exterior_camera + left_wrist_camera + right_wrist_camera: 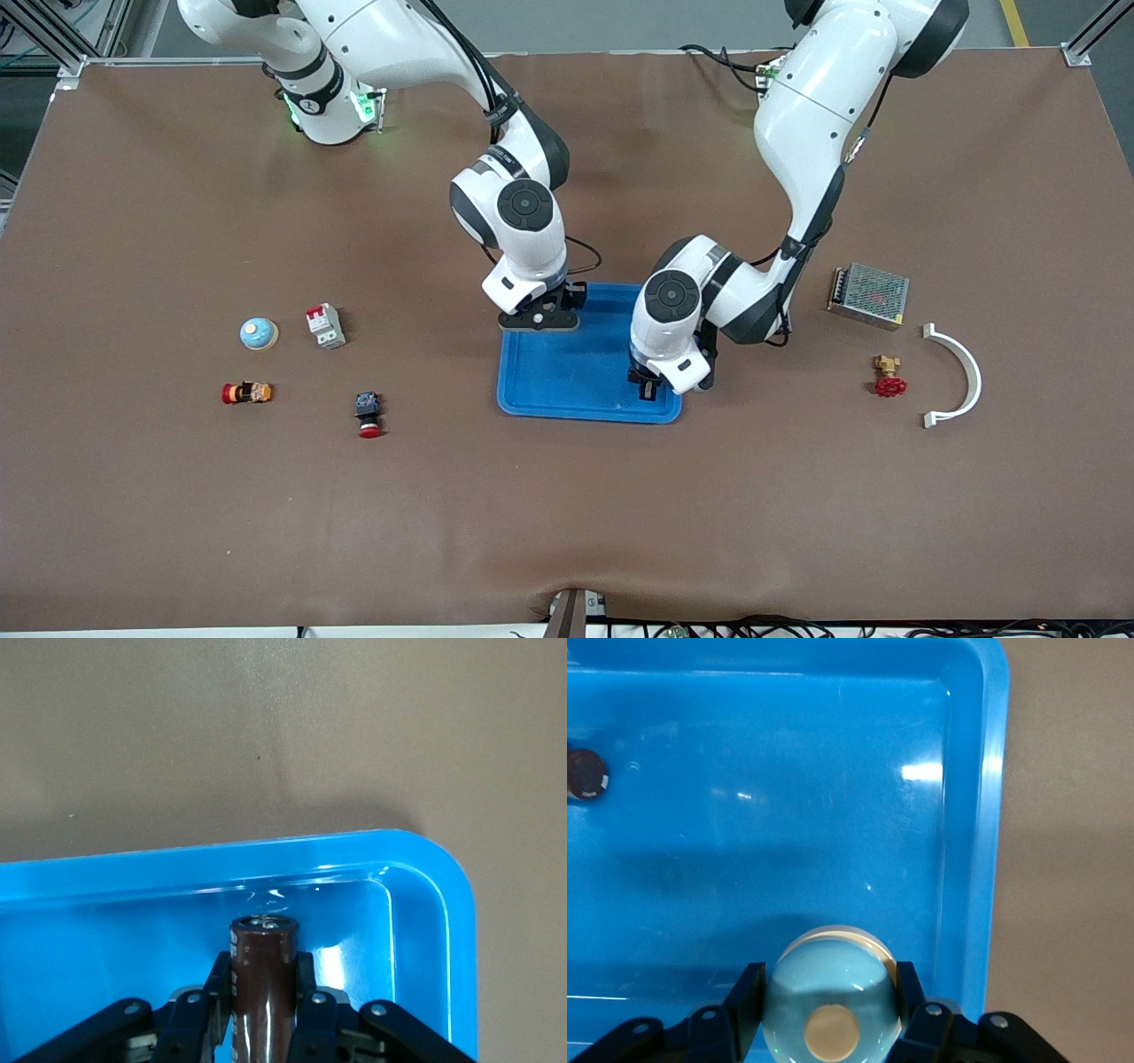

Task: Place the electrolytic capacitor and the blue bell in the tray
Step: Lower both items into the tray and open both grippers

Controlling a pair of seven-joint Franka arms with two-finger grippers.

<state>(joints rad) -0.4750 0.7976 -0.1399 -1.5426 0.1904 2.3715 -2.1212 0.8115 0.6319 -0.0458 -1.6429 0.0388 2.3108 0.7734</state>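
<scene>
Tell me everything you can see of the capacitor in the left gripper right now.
The electrolytic capacitor is a dark brown, glossy cylinder with a silvery metal end cap. It is clamped between the fingers of the left gripper, which press on both its sides, with its capped end pointing up. It sits over a corner of the blue tray that is nearer the front camera, at the left arm's end. Whether its lower end touches the floor cannot be told. Its leads are not visible.

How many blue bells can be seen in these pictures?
2. One bell sits on the table toward the right arm's end, beside the red-and-white breaker. The other bell is held by the right gripper over the tray. The arms may hide more.
</scene>
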